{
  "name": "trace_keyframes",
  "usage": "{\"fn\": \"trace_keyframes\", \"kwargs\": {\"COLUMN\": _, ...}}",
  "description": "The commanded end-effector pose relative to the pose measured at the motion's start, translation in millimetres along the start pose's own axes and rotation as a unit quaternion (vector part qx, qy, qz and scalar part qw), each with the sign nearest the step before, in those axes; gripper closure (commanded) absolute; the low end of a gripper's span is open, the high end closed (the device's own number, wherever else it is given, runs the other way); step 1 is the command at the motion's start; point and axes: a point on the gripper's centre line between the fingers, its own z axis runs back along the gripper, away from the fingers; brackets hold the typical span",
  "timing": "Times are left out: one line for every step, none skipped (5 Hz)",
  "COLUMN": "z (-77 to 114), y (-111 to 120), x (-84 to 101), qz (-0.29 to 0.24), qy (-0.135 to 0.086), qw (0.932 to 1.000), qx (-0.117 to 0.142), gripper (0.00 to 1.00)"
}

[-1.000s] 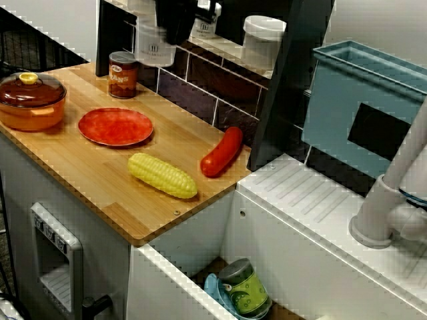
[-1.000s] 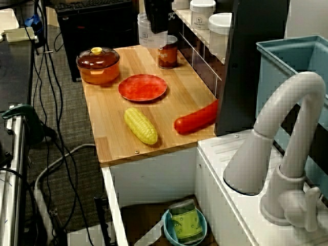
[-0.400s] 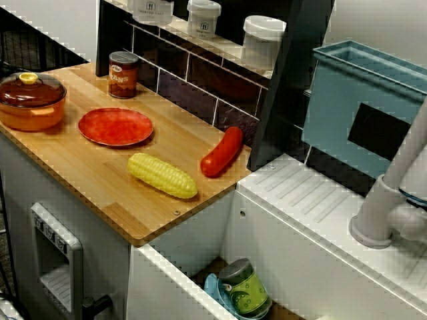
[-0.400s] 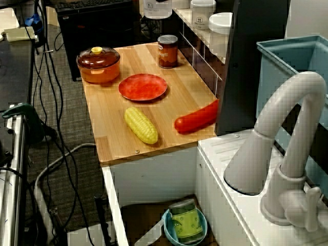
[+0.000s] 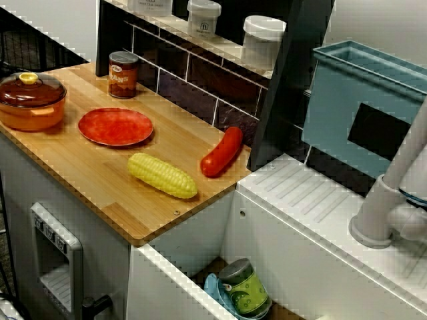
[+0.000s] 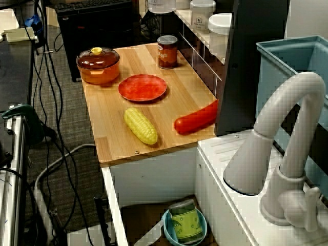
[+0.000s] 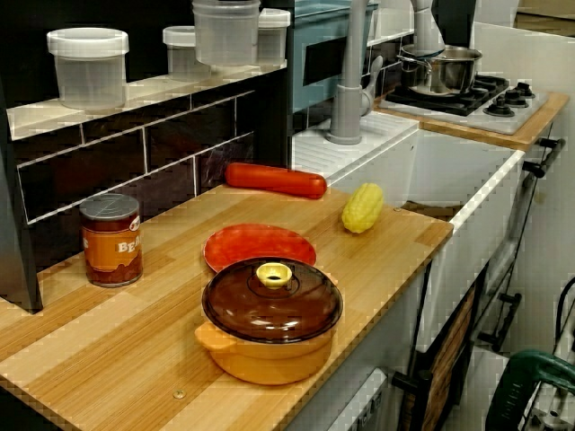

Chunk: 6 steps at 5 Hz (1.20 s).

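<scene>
the claw is outside all three views, so i cannot tell whether it is apart or together. the thing nearest where it works is a clear jar [image 7: 225,34] at the top edge of the view from the pot end, its lid cut off by the frame. its base is level with the front edge of the shelf [image 7: 162,88]; whether it rests there or hangs just above, i cannot tell. other jars [image 7: 87,67] stand on the same shelf, to both sides of it.

below, on the counter [image 7: 108,359], a can [image 7: 110,239] stands upright by the tiled wall. a red plate [image 7: 259,244] lies bare near it, and a lidded pot [image 7: 271,314] sits just beside the plate. a corn cob [image 7: 363,207] lies near the counter's front edge, and a red sausage [image 7: 274,180] lies by the wall, apart from the cob.

in the view from the tap end, a grey tap [image 6: 287,148] arches over the sink, where a green cup [image 6: 185,221] stands in a blue bowl [image 6: 168,228].
</scene>
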Motion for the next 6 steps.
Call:
{"fn": "trace_keyframes", "kwargs": {"z": 18.2, "y": 19.3, "x": 11.1, "qz": 0.001, "qy": -0.042, "qw": 0.9991, "qx": 0.007, "gripper": 1.00}}
{"fn": "trace_keyframes", "kwargs": {"z": 16.6, "y": 22.6, "x": 16.5, "qz": 0.002, "qy": -0.043, "qw": 0.9990, "qx": 0.006, "gripper": 1.00}}
{"fn": "trace_keyframes", "kwargs": {"z": 14.8, "y": 24.9, "x": 24.1, "qz": 0.007, "qy": -0.042, "qw": 0.9991, "qx": 0.006, "gripper": 1.00}}
{"fn": "trace_keyframes", "kwargs": {"z": 10.4, "y": 25.5, "x": 34.2, "qz": 0.014, "qy": -0.039, "qw": 0.9991, "qx": 0.006, "gripper": 1.00}}
{"fn": "trace_keyframes", "kwargs": {"z": 8.6, "y": 25.2, "x": 40.8, "qz": 0.015, "qy": -0.037, "qw": 0.9992, "qx": 0.007, "gripper": 1.00}}
{"fn": "trace_keyframes", "kwargs": {"z": 8.6, "y": 26.6, "x": 45.4, "qz": 0.019, "qy": -0.036, "qw": 0.9991, "qx": 0.005, "gripper": 1.00}}
